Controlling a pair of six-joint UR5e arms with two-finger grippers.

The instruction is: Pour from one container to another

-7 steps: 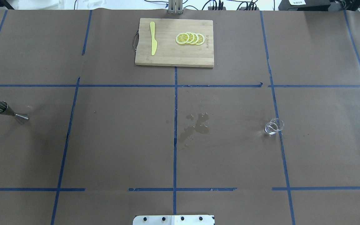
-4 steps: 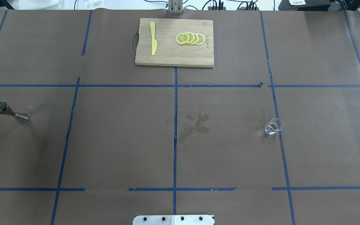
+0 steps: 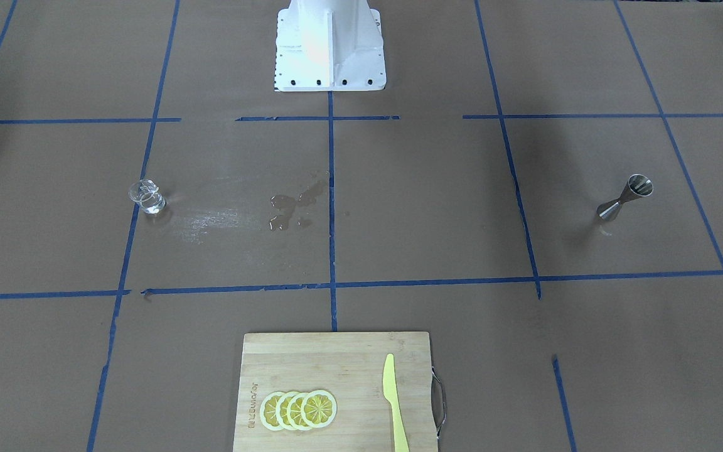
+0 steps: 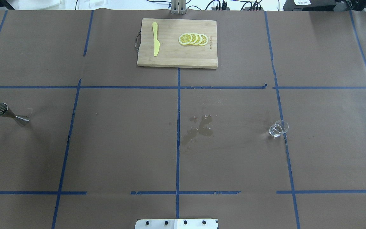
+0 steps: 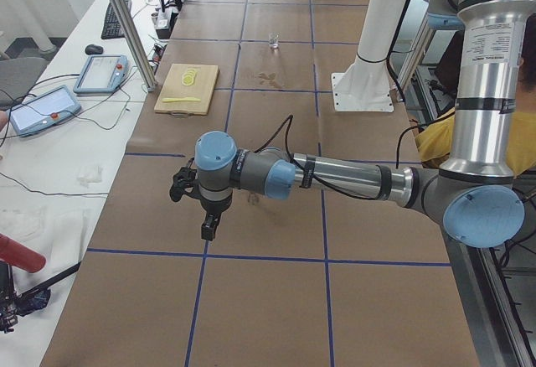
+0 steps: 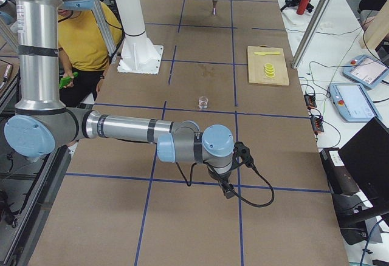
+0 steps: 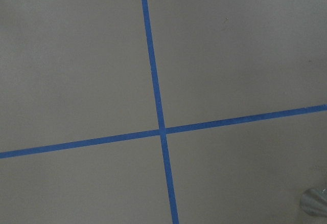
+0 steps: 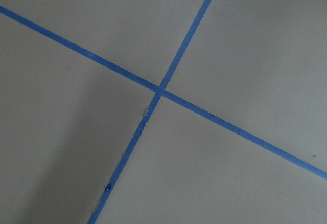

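Observation:
The clear glass cup (image 4: 278, 128) stands upright on the brown table cover at the right, next to a blue tape line; it also shows as the cup (image 3: 146, 196) and the cup (image 6: 203, 102). The steel jigger (image 4: 10, 114) stands far left, also seen as the jigger (image 3: 624, 199). Neither arm reaches into the overhead or front views. My left gripper (image 5: 208, 229) hangs high over the table near that end; my right gripper (image 6: 227, 188) hangs high, short of the cup. I cannot tell whether either is open or shut. Both wrist views show tape lines, the left one also part of the jigger.
A wooden cutting board (image 4: 177, 60) at the far middle carries lemon slices (image 4: 193, 39) and a yellow knife (image 4: 155, 38). A wet spill (image 4: 199, 127) marks the table's middle. The white robot base (image 3: 329, 44) stands at the near edge.

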